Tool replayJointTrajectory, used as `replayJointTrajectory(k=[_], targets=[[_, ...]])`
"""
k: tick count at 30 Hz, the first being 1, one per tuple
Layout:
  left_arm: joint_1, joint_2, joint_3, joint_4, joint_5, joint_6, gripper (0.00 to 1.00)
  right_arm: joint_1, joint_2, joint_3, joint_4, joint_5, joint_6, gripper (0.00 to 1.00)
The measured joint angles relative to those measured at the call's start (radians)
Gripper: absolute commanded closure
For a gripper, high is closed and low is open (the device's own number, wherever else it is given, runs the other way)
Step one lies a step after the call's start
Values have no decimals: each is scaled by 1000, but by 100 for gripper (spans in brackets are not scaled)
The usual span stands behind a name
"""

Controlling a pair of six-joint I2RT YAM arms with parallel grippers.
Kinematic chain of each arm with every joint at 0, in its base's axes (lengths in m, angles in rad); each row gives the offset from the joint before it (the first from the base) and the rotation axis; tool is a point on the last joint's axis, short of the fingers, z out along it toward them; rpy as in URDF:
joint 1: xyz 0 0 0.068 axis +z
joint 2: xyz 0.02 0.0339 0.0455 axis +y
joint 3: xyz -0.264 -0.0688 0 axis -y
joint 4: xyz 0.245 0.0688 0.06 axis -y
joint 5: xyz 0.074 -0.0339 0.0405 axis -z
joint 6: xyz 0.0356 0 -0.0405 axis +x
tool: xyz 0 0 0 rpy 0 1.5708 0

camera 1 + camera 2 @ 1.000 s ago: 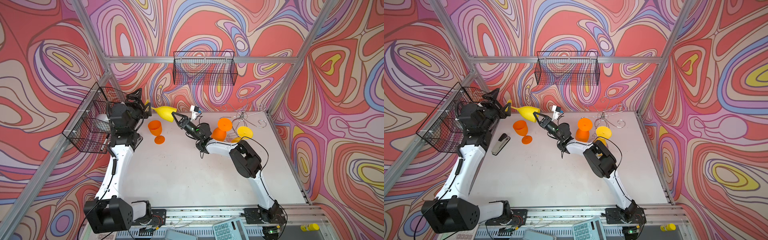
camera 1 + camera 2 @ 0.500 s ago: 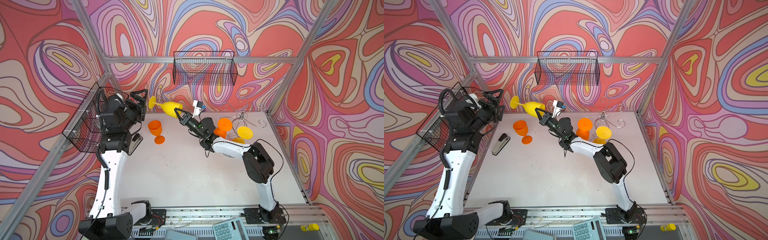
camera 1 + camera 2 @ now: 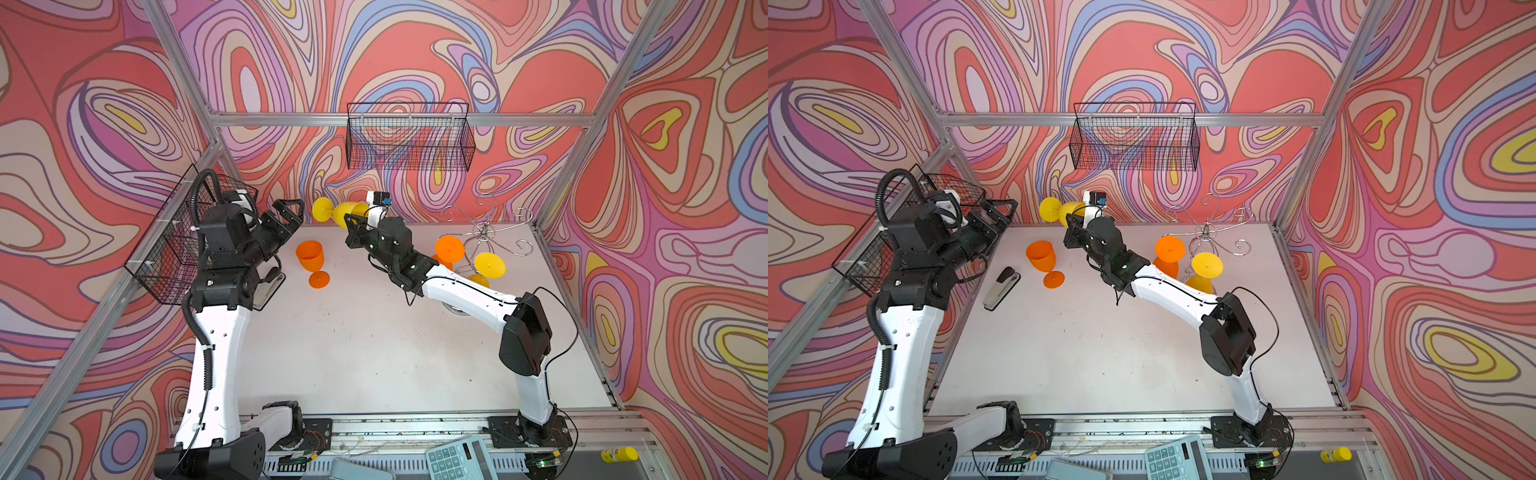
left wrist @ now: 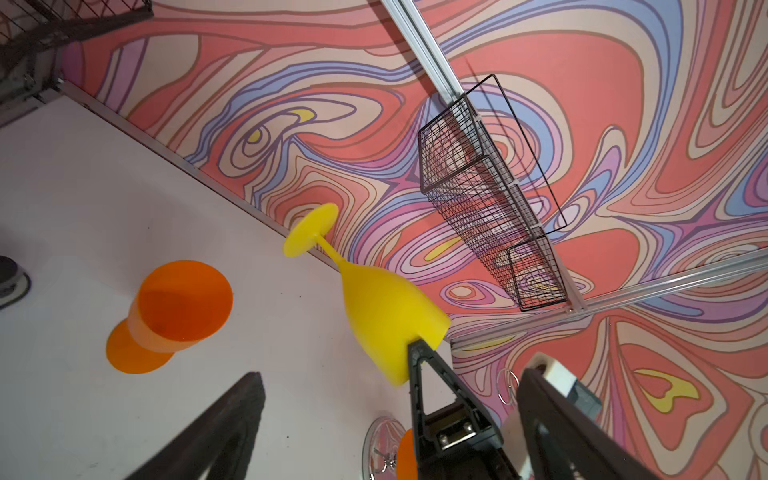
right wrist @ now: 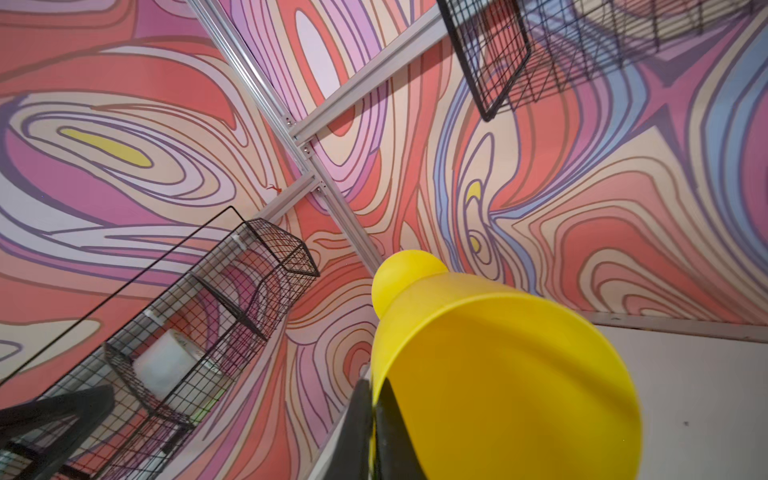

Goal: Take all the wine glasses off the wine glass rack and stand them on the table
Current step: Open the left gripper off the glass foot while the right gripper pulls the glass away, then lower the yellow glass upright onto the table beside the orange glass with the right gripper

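The yellow wine glass [image 3: 351,210] was off the rack [image 3: 484,237]. It was up in the air, over the back of the worktop [image 3: 374,332], well apart from the rack. It lay on its side, with its round foot pointing at the left tool [image 3: 293,214].

The right tool [image 3: 349,219] was shut on the rim of the glass, with one finger looking to be inside the cup and one outside. I think it held the rim so that the stem and foot stayed free for setting the glass down.

The left tool was wide open and held nothing. It was near the foot of the glass but did not touch it. It had just let go of the glass, so the hand-over seemed to be done. The shut fingers would need to keep hold of the thin rim, and that could slip.

An orange glass [image 3: 311,259] stood upright on the worktop, just below the two tools. It stood on its foot, so I think that was the spot for glasses that were done.

On the rack, one more orange glass [image 3: 449,248] and one more yellow glass [image 3: 490,264] hung upside down by their feet, because the hooks hold them that way.

A stapler [image 3: 1001,286] lay on the worktop near the left arm. A black wire basket [image 3: 166,257] hung on the side wall.
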Motion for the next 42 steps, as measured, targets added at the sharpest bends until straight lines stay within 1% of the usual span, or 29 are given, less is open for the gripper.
replayJointTrajectory(k=[3,6,10,12,14,19,24,33,42], targets=[[-10,-1,0,-31,-25,60,5,0,20,90,-130,64,-62,100],[-31,0,0,-64,-58,118,5,-2,86,237,-287,99,-114,100],[-80,5,10,-105,-126,207,5,-2,224,489,-520,108,-168,100],[-104,5,10,-111,-163,245,6,-2,281,579,-614,107,-186,100],[-130,3,8,-111,-207,285,7,-2,320,632,-694,106,-201,100],[-179,-12,-19,-110,-285,359,8,-2,345,642,-838,94,-234,100],[-191,-18,-50,-109,-322,398,8,-2,345,655,-917,58,-254,100],[-197,-30,-99,-103,-342,431,9,-2,373,694,-993,-14,-290,100],[-197,-31,-102,-103,-359,453,9,-2,413,707,-1040,-62,-336,100]])
